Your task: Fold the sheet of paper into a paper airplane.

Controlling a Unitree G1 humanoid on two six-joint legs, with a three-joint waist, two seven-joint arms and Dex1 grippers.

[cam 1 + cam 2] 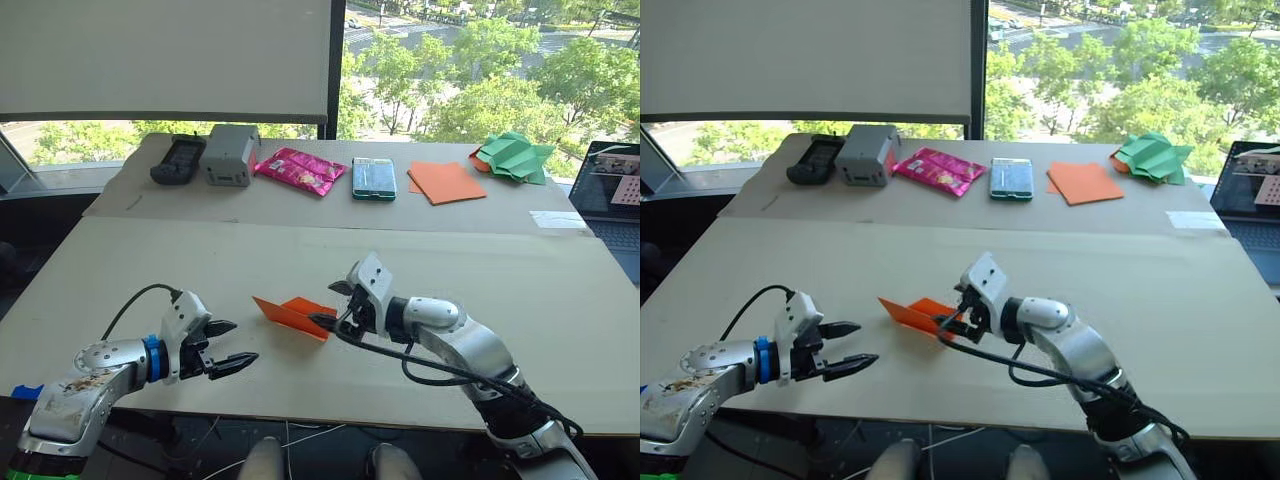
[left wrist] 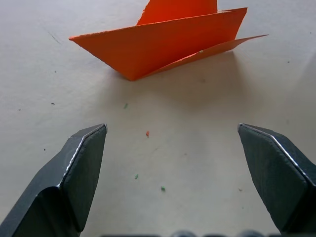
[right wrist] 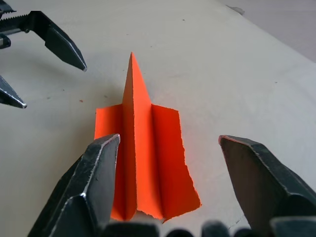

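The sheet of paper stands on the table (image 1: 520,300) as a small orange paper airplane (image 1: 292,314), with an upright pointed fin and two flat wings (image 3: 168,163). Its nose points toward my left gripper (image 1: 240,343), which hovers open a short way off, nothing between its fingers (image 2: 84,163). My right gripper (image 1: 325,305) is open at the airplane's tail end; in the right wrist view its jaws straddle the rear of the wings, one finger (image 3: 94,182) over the wing's edge. The left gripper's fingertips (image 3: 64,47) show beyond the nose.
Along the far board lie a black device (image 1: 178,160), a grey box (image 1: 230,155), a pink packet (image 1: 300,170), a small flat box, smooth orange sheets (image 1: 445,182) and green crumpled paper (image 1: 515,157). A laptop (image 1: 612,190) sits at the far right.
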